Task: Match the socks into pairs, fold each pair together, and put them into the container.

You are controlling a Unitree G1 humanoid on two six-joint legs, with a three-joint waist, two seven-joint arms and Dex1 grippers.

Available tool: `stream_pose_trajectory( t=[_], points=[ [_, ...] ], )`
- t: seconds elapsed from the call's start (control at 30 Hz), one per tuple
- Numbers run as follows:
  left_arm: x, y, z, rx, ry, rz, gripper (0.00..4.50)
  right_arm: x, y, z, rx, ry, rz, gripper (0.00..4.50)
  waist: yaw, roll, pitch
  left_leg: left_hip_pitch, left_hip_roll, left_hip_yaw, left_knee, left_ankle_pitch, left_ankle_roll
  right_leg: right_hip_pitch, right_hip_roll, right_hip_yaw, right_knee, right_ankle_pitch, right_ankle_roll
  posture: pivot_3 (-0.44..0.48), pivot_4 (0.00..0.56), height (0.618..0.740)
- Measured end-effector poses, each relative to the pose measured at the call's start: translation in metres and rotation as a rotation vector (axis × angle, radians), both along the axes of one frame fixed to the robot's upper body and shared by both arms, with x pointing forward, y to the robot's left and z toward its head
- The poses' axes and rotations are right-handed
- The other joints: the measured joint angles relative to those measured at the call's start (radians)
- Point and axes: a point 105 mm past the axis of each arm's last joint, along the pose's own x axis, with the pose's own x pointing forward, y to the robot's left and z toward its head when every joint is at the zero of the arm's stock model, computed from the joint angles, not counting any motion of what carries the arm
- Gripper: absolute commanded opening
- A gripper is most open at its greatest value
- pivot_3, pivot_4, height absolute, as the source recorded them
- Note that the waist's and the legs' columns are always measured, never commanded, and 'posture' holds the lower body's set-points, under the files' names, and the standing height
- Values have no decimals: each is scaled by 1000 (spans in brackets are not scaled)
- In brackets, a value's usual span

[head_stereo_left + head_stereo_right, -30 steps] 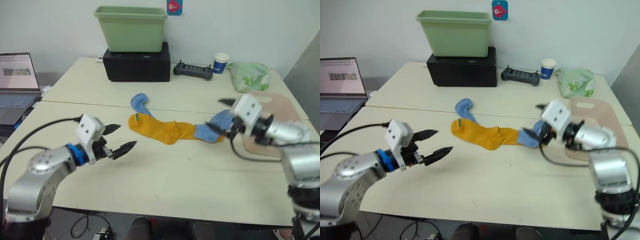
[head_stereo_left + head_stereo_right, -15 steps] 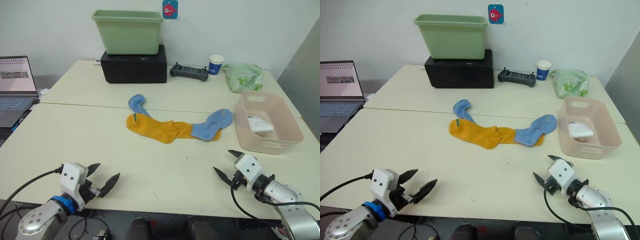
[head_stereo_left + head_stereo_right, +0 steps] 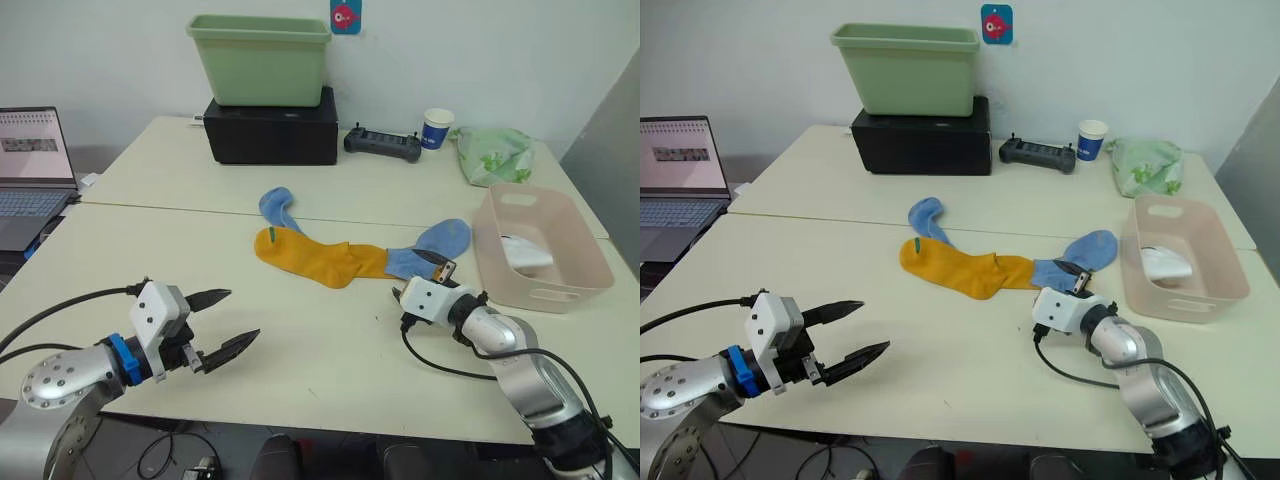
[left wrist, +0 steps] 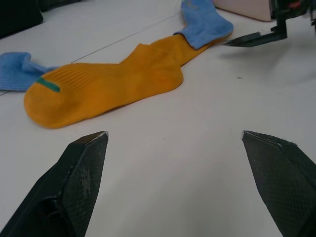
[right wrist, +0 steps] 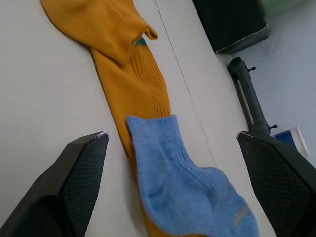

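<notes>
Two mustard socks lie overlapping mid-worktop, blue sock (image 3: 430,246) overlapping the right one's far end, second blue sock (image 3: 277,206) at the left one's toe; something white sits in pink container (image 3: 585,265). Right claw (image 3: 437,270) spread wide just beside the overlapping blue sock, left claw (image 3: 222,320) spread, empty, well apart. Socks look light, limp, likely to bunch; pinch at a cuff edge.
</notes>
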Motion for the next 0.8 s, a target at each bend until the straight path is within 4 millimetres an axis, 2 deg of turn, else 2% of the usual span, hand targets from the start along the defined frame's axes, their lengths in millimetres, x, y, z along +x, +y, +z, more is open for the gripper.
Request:
stream_pose_trajectory(
  t=[0.03, 0.17, 0.2, 0.3, 0.63, 0.8],
  points=[
    [1, -3, 2, 2, 1, -22, 4500, 3, -1, -4, -12, 11, -11, 4481, 0, 0, 0, 0, 0, 0, -2, 0, 0, 1, 0, 0, 0, 0, 0, 0, 150, 719],
    [4, -16, 13, -7, -9, -97, 4500, 14, -1, 1, -18, -17, -44, 4481, -5, 0, 0, 1, 0, 0, -9, 0, 0, 0, 1, 1, 0, 0, 0, 0, 150, 719],
    [3, -17, 13, -1, 1, -110, 4500, 15, -1, 1, -9, -15, -50, 4306, -7, 0, 0, 1, 1, 0, -9, 0, 0, 0, 2, 1, 0, 0, 0, 0, 150, 719],
    [3, -20, 12, 0, 11, -131, 4500, 15, 0, -1, 9, -3, -60, 3544, -10, 0, 0, 1, 1, -2, -10, 0, 0, 0, 3, 0, 0, -1, -1, 0, 150, 719],
    [9, -24, 12, 1, 4, -149, 4500, 14, 3, -7, 64, 71, -56, 25, -11, 0, 0, 1, 0, -2, -9, 0, 0, 0, 2, 0, 0, 0, -1, 0, 150, 719],
    [12, -20, 9, 3, 13, -125, 4500, 13, 3, -8, 75, 91, -52, 25, -10, 0, 0, 1, 0, -2, -9, 0, 0, 0, 2, 0, 0, 0, -1, 0, 150, 719]
  ],
)
